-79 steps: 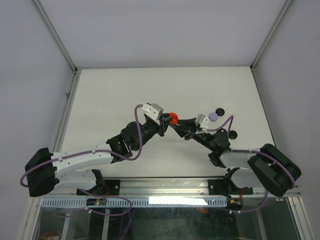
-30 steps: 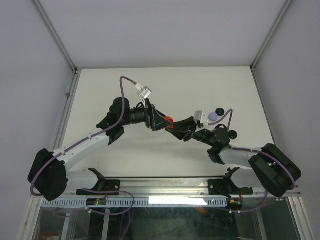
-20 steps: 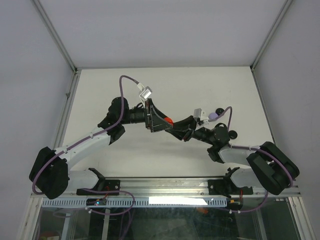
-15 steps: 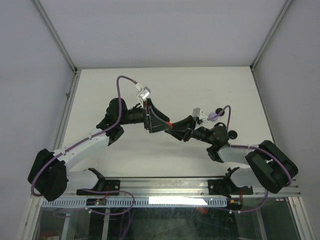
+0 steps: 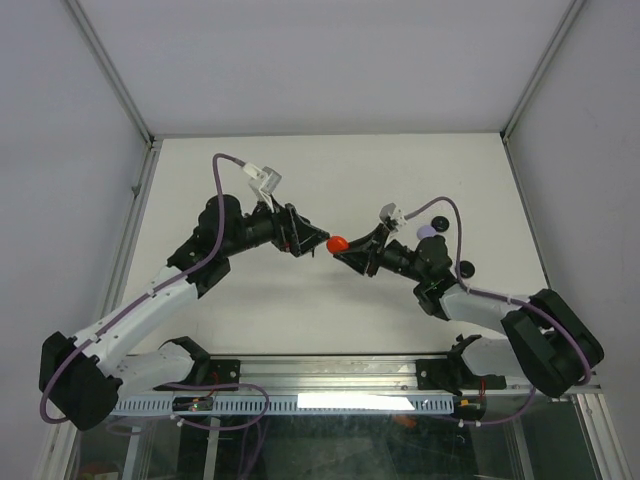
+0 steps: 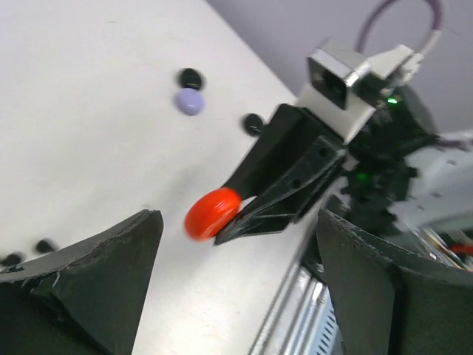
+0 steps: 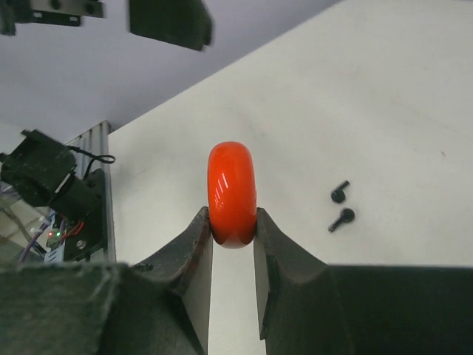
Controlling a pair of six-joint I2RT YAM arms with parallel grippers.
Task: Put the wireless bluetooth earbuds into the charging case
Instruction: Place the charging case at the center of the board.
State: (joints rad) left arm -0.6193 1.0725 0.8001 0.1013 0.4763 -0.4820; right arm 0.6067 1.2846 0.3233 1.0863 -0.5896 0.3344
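- Now the right gripper pinches a glossy red round charging case edge-on between its closed fingers.
- The left gripper faces that case, jaws spread wide, holding nothing.
- Two tiny black stemmed earbuds lie side by side on the white table, outside the case.

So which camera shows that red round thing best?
Right wrist view: the red case sits close and sharp, pinched edge-on by the right gripper. Left wrist shows it blurred; top view, just a small dot.
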